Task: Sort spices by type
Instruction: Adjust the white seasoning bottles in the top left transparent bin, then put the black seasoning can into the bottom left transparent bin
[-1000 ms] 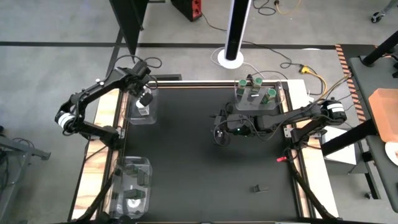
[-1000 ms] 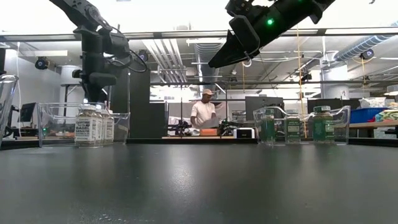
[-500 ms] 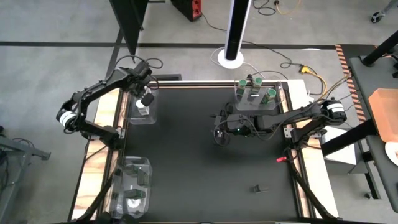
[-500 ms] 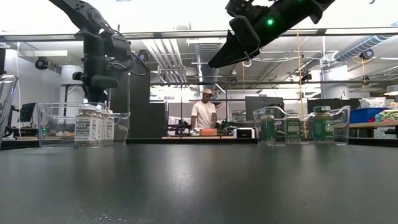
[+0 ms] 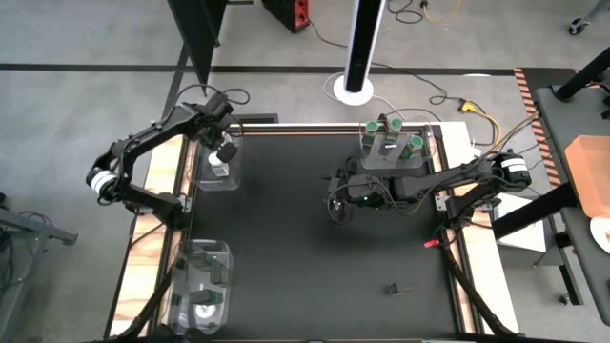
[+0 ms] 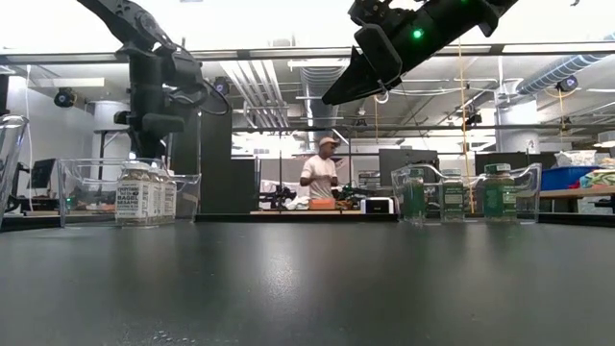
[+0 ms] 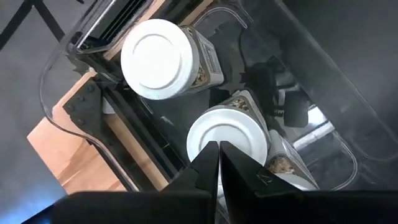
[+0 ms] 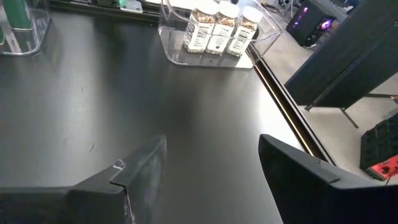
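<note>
Sorting looks nearly done: white-lid jars (image 7: 154, 59) in far-left tray (image 5: 217, 179), green-lid jars (image 5: 389, 133) in far-right tray (image 5: 393, 164); my left gripper (image 7: 217, 180) closed above the white-lid jars, right gripper (image 8: 211, 165) open, empty mid-table.

We count white-lidded jars (image 7: 157, 59) upright in the left tray (image 5: 200, 170); green-lidded jars (image 5: 416, 143) upright in the far tray (image 5: 365, 159).

Clear tray (image 5: 217, 181) at table's far left, another (image 5: 202, 259) near left, person (image 6: 319, 177) beyond table
</note>
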`<state>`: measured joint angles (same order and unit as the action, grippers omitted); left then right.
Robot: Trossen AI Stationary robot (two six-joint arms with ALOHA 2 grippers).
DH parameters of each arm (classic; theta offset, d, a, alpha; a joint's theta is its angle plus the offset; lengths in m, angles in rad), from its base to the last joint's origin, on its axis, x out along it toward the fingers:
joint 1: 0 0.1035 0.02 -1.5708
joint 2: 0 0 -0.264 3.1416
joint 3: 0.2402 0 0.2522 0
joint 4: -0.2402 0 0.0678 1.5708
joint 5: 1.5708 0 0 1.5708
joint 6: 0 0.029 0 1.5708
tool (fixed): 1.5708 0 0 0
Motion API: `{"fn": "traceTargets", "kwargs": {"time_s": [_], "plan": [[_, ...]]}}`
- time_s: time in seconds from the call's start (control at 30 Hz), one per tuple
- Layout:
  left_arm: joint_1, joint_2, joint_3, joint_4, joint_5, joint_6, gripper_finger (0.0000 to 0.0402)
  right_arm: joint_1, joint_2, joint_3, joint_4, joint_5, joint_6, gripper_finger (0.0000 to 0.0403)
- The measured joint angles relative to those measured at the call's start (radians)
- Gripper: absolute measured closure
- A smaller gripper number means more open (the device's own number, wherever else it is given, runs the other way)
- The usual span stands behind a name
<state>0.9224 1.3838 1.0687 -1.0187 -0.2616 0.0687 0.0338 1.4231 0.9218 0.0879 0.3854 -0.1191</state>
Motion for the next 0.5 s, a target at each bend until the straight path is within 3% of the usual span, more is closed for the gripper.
{"fn": "traceTargets", "kwargs": {"time_s": [0.5], "plan": [[-0.001, -0.011, 0.064, 0.121, -0.069, 0.026, 0.0401, -0.002, 0.000, 0.000, -0.003, 0.000, 0.008, 0.0159]]}}
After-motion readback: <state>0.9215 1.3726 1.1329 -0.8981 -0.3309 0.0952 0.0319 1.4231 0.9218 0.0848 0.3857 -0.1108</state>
